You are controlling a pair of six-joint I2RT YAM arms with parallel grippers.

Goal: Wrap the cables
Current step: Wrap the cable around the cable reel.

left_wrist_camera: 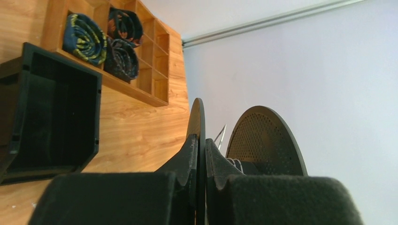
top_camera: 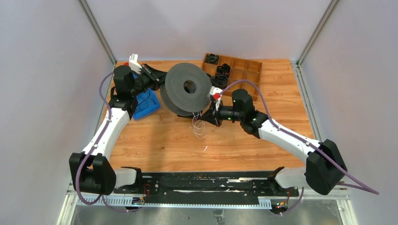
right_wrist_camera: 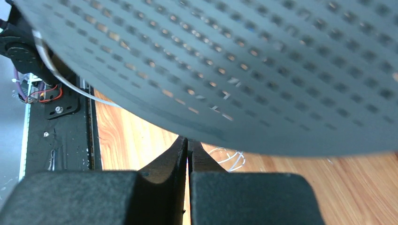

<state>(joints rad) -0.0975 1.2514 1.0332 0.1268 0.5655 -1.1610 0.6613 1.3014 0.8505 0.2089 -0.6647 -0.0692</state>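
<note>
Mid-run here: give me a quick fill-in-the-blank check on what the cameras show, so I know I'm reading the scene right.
1. The jaws of the left gripper are ____ on the rim of the spool.
2. The bin beside the left arm is ____ in colour.
3. The dark coiled bundles sit in a ____ tray of compartments.
4. The loose white cables hang above the table nearest the ____ arm.

Missing words: shut; blue; wooden; right.
</note>
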